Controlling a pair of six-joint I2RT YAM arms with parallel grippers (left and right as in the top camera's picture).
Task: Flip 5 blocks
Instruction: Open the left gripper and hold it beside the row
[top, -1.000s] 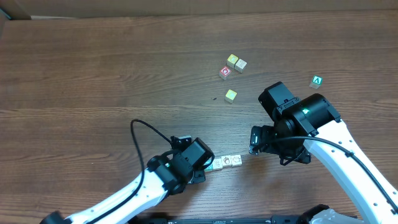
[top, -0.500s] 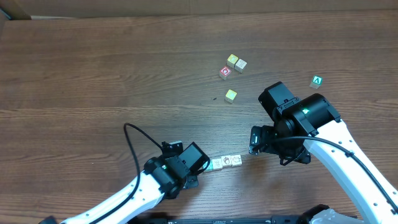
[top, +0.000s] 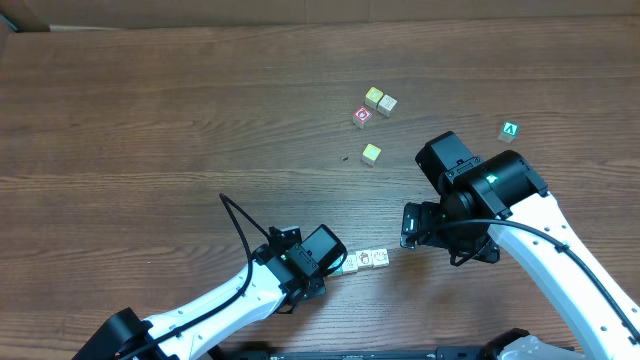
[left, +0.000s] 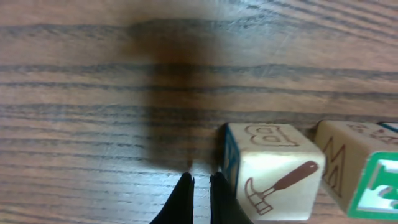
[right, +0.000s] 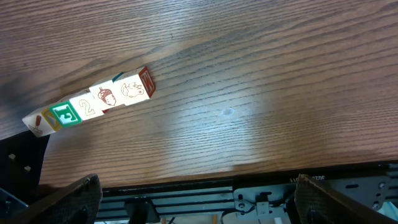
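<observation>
Wooden blocks (right: 93, 106); left gripper (left: 200, 180) beside (tips together)

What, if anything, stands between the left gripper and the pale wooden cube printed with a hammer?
Nothing visible. The left gripper, jaws shut, sits just beside the blue-printed side of the pale wooden hammer cube, with more blocks on the cube's other side. Whether they touch is unclear.
</observation>
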